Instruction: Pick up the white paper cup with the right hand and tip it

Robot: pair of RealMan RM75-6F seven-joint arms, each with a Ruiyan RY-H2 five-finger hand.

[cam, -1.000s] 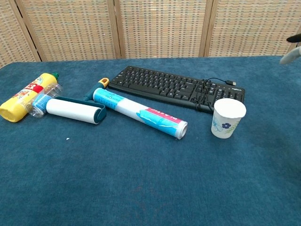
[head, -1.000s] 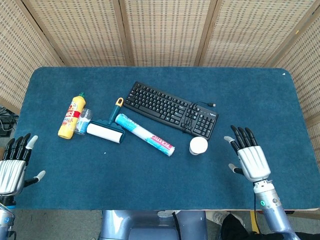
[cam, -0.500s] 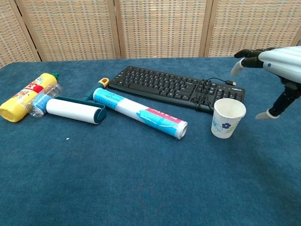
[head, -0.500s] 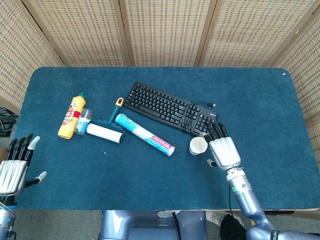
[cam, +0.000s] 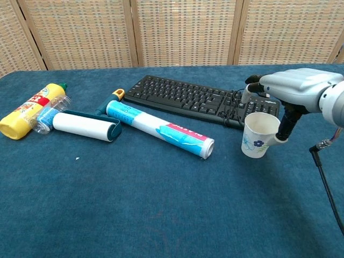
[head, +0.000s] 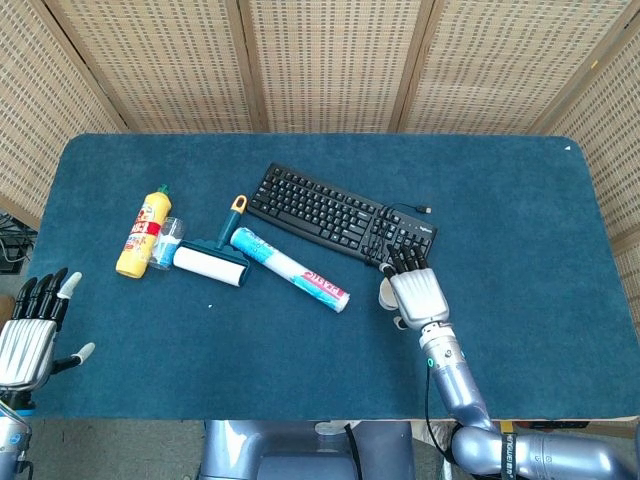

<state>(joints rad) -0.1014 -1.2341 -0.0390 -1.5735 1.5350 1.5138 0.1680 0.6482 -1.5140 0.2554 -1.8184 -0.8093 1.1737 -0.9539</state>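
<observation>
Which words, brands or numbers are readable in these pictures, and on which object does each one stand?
No text can be read with certainty.
Yellow bottle: red label, print blurred.
Paper roll: red lettering on the blue wrapper, too blurred.
Keyboard: key legends and a small mark at its right end, too small.
White paper cup: only a blue flower, no words.

A black computer keyboard (head: pixel 341 217) with a coiled cable lies on the blue cloth-covered table (head: pixel 300 370). Left of it lie a white-and-teal refill roll (head: pixel 289 269), a teal-handled lint roller (head: pixel 213 258), a small clear plastic cup (head: pixel 167 243) and a yellow squeeze bottle (head: pixel 142 232).
</observation>
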